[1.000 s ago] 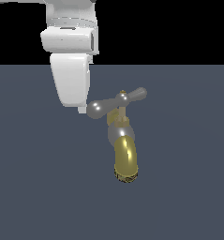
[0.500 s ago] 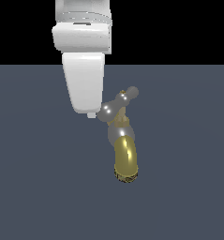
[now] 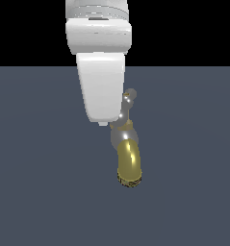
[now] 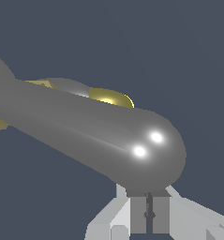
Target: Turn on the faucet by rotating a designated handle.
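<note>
Exterior view, from its left across to its right: the white blocky robot gripper [image 3: 103, 122] comes down from above and covers the near half of the slim shiny silver crossbar handle [image 3: 128, 103]. The handle's far rounded end and hub show, poking out just past the gripper's edge on the exterior view's right. Directly below sits the small tap-style faucet [image 3: 126, 149]: silver body, thick curved brass-yellow spout [image 3: 130, 166] running down toward the camera across the flat dark grey-blue floor [image 3: 34, 182].

Wrist view: one bulbous handle end [image 4: 151, 150] fills the picture, very close. The two pale grey fingers [image 4: 138, 213] sit just beneath it, pressed together with only a thin dark seam between them, pinching nothing. They appear to touch or nearly touch the bulb; true contact cannot be confirmed.

Judgement: the step is a sideways push on the crossbar with the shut fingers, not a grasp. To do it well:
- Keep contact out near the bulb, far from the hub, for leverage.
- Sweep along an arc round the hub, not straight.
- Hold height steady so the fingers do not slip over or under the rounded end.
</note>
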Available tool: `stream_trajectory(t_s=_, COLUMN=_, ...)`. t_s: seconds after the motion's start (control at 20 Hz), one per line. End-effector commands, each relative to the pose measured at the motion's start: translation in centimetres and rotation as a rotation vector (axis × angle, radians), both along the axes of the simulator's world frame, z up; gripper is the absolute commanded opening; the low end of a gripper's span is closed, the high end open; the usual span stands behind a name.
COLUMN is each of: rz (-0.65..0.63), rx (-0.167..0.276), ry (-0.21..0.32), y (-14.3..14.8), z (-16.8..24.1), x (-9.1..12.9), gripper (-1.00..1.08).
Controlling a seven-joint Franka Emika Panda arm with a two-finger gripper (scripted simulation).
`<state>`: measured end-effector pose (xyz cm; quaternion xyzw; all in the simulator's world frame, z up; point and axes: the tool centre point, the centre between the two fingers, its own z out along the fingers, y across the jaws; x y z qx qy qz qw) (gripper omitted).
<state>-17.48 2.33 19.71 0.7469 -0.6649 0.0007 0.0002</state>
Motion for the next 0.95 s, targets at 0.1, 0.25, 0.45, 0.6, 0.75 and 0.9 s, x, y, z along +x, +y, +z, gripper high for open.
stream_trajectory(t_s=0.1, rz=-0.009, rx=0.0, ry=0.0, y=-2.1, z=0.0, x=0.0, gripper=-1.0)
stream_trajectory(t_s=0.25, rz=-0.012, rx=0.001, ry=0.0, y=-3.7, z=0.0, x=-0.1, gripper=-1.0)
stream_trajectory(t_s=0.45, rz=-0.016, rx=0.001, ry=0.001, y=-5.9, z=0.0, x=-0.1, gripper=-1.0)
stream_trajectory(t_s=0.6, rz=-0.019, rx=0.001, ry=0.001, y=-7.5, z=0.0, x=-0.2, gripper=-1.0)
stream_trajectory(t_s=0.75, rz=-0.022, rx=0.001, ry=0.001, y=-9.1, z=0.0, x=-0.2, gripper=-1.0)
stream_trajectory(t_s=0.9, rz=-0.024, rx=0.001, ry=0.001, y=-10.2, z=0.0, x=-0.2, gripper=-1.0)
